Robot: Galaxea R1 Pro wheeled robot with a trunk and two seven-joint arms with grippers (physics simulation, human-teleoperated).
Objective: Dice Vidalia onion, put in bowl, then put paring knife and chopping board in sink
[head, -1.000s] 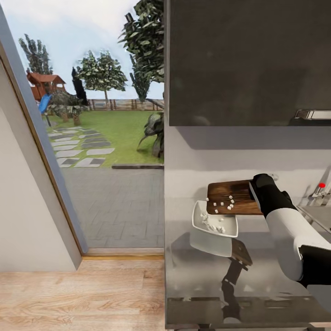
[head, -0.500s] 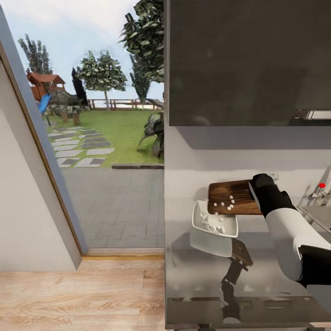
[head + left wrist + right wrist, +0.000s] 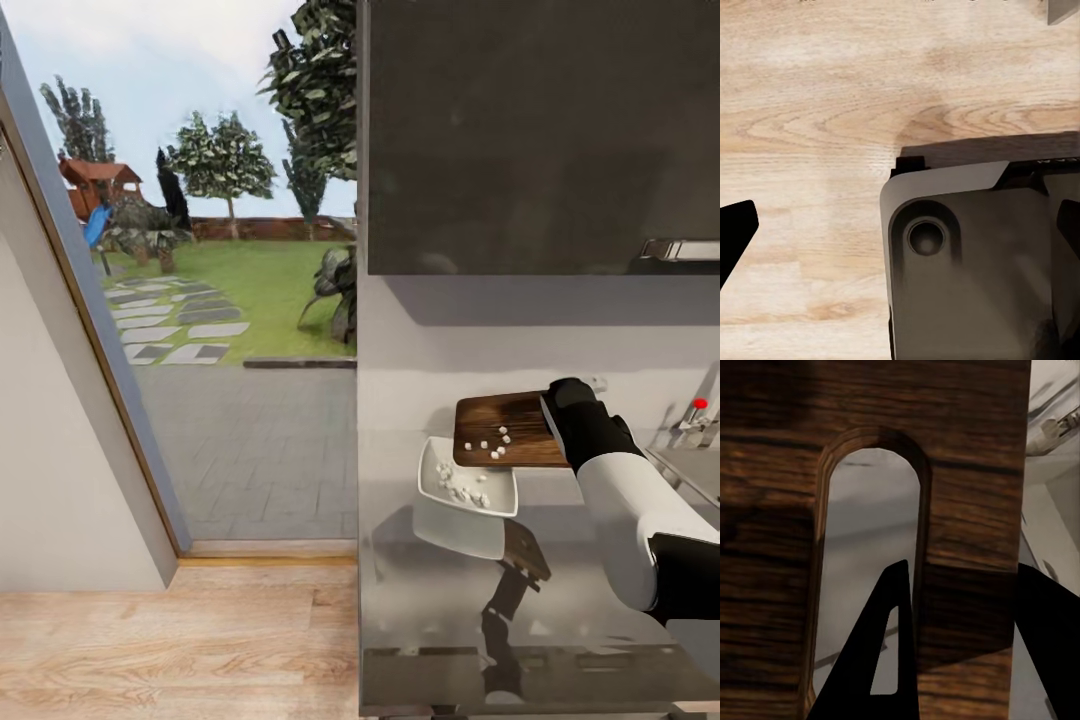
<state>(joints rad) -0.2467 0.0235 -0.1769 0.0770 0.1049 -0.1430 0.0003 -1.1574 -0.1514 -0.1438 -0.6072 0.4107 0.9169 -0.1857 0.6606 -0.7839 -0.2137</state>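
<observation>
Wooden chopping board (image 3: 505, 428) sits pinched between the right fingers (image 3: 896, 660) through its handle slot; left fingers' state unclear.

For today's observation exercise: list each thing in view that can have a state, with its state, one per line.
chopping board: lifted and tilted over the bowl, some cubes on it
right gripper: shut on the board's handle end, one finger through its slot
bowl: upright on the countertop, holding diced onion

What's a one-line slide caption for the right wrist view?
Right gripper pinching the chopping board beside its handle slot, one finger through it.
</observation>
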